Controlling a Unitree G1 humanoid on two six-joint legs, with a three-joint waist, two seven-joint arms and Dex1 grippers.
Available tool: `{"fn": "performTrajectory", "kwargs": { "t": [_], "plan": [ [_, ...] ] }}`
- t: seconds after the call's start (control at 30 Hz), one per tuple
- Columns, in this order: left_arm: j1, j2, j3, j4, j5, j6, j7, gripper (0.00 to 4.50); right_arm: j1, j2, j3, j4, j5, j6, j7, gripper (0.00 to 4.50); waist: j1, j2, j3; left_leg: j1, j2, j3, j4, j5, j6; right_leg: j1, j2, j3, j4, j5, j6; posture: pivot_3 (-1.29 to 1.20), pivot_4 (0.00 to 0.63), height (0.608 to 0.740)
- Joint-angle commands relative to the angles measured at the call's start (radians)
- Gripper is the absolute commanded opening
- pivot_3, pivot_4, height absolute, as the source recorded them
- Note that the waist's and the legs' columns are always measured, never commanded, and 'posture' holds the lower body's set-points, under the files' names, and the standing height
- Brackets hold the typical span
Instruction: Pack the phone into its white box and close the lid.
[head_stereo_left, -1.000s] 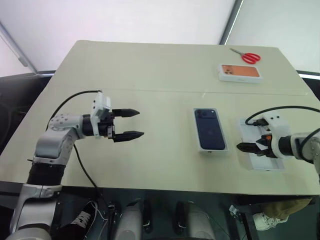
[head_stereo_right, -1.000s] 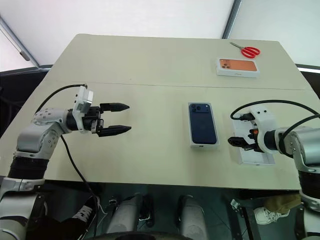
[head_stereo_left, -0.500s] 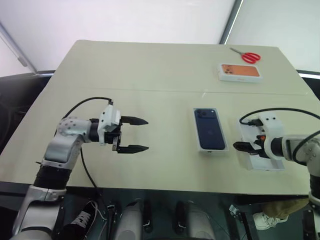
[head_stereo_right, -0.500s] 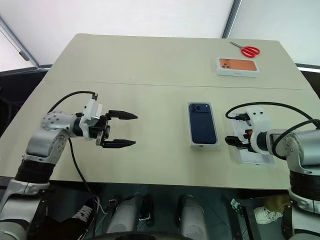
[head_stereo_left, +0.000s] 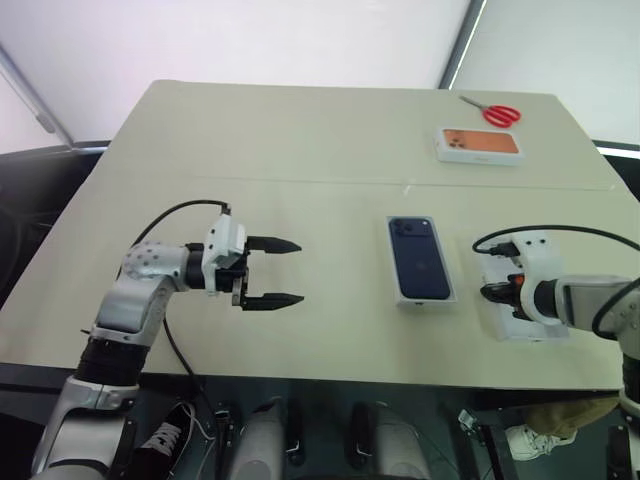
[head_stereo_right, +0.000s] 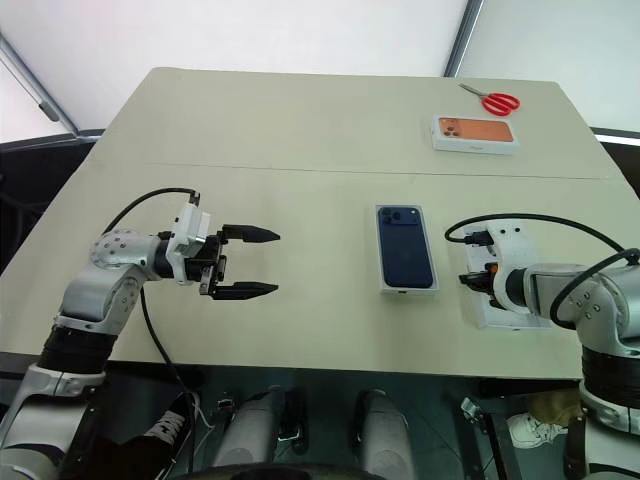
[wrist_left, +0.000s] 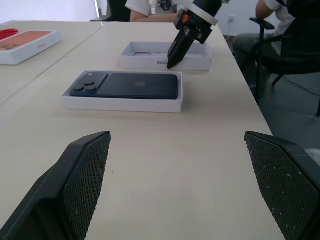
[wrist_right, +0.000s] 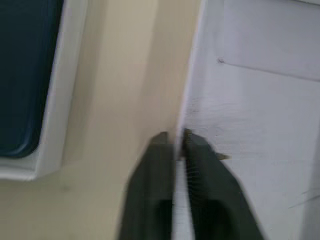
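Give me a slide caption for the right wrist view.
Right gripper pinches the lid wall beside the boxed phone.

Dark navy phone (head_stereo_left: 420, 258), black camera cluster, sits in white box (head_stereo_left: 452, 296). Lid (head_stereo_left: 541, 330) plain white inside. Table (head_stereo_left: 320, 140) pale beige, no pattern. Far side: white box w/ orange phone pic (head_stereo_left: 480, 143), scissors (head_stereo_left: 494, 112) w/ red handles. Left gripper (head_stereo_left: 287, 271) black fingers, diamond-textured pads (wrist_left: 84, 175), white wrist block. Right gripper (wrist_right: 173, 141) black too, orange spot near its base.
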Motion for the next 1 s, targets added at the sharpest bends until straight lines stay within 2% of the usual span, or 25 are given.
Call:
{"fn": "performTrajectory", "kwargs": {
  "t": [0.03,0.3,0.43,0.47,0.57,0.63,0.73,0.77,0.83,0.9,1.0],
  "plan": [
    [0.002,0.003,0.014,-0.038,-0.019,0.006,0.014,4.50,-0.004,0.013,-0.009,0.009,0.035,0.007,-0.063,0.05,-0.001,0.000,0.000,0.000,0.000,0.000,0.000,0.000,0.000,0.000,0.000,0.000,0.000,0.000,0.000,0.00,0.150,0.738],
    [0.000,-0.001,0.017,-0.037,-0.023,0.024,0.041,4.50,-0.126,0.068,-0.040,0.094,0.062,0.007,-0.203,0.05,-0.012,0.000,0.000,0.000,0.001,0.000,0.000,0.000,0.000,0.000,0.001,0.001,0.000,0.000,0.000,0.00,0.150,0.738],
    [-0.022,-0.015,0.027,-0.010,-0.026,0.063,0.089,4.50,-0.294,0.160,-0.135,0.160,0.075,0.007,-0.174,0.05,-0.023,0.001,0.001,-0.001,0.000,0.001,0.000,0.000,0.000,-0.001,0.002,0.001,0.001,0.000,0.000,0.00,0.150,0.738],
    [-0.034,-0.023,0.030,0.002,-0.031,0.102,0.120,4.50,-0.347,0.203,-0.180,0.176,0.116,0.005,-0.132,0.05,-0.022,0.002,0.001,-0.001,0.000,0.001,0.000,0.000,0.000,-0.002,0.002,0.001,0.001,0.000,0.001,0.00,0.150,0.738],
    [-0.050,-0.029,0.023,0.019,-0.027,0.181,0.172,4.50,-0.420,0.237,-0.184,0.158,0.164,-0.019,-0.025,0.05,-0.022,0.003,0.001,-0.001,0.001,0.001,-0.001,0.001,0.000,-0.002,0.003,0.001,0.002,0.000,0.001,0.00,0.150,0.738],
    [-0.061,-0.039,0.025,0.031,-0.017,0.200,0.209,4.50,-0.480,0.331,-0.299,0.243,0.255,-0.003,-0.064,0.05,-0.022,0.003,0.001,-0.001,0.001,0.001,-0.001,0.001,0.000,-0.002,0.003,0.001,0.002,0.000,0.001,0.00,0.150,0.738],
    [-0.093,-0.067,0.049,0.052,-0.048,0.273,0.267,4.50,-0.502,0.409,-0.366,0.316,0.396,0.007,-0.084,0.05,-0.017,0.002,0.001,-0.001,0.000,0.001,0.000,0.001,0.000,-0.001,0.003,0.000,0.002,0.000,0.002,0.00,0.150,0.738],
    [-0.103,-0.078,0.060,0.056,-0.054,0.288,0.291,4.50,-0.509,0.448,-0.399,0.313,0.397,0.007,-0.104,0.05,-0.016,0.002,0.001,-0.001,0.000,0.001,0.000,0.001,0.000,-0.001,0.003,0.000,0.002,0.000,0.002,0.00,0.150,0.738],
    [-0.120,-0.099,0.083,0.064,-0.071,0.320,0.330,4.50,-0.511,0.525,-0.457,0.366,0.482,0.007,-0.185,0.05,-0.019,0.002,0.001,-0.001,0.000,0.001,0.000,0.001,0.000,-0.001,0.003,0.000,0.002,0.001,0.002,0.00,0.150,0.738],
    [-0.123,-0.121,0.094,0.062,-0.073,0.315,0.355,4.50,-0.483,0.572,-0.445,0.345,0.542,0.007,-0.206,0.05,-0.022,0.003,0.001,-0.001,0.000,0.001,0.000,0.001,0.000,-0.001,0.003,0.000,0.003,0.001,0.002,0.00,0.150,0.738],
    [-0.110,-0.150,0.103,0.036,-0.065,0.315,0.407,4.50,-0.417,0.624,-0.400,0.352,0.741,-0.063,-0.330,0.05,-0.025,0.003,0.001,0.000,0.000,0.001,-0.001,0.001,0.000,-0.001,0.003,0.000,0.003,0.001,0.002,0.00,0.150,0.738]
  ]
}}
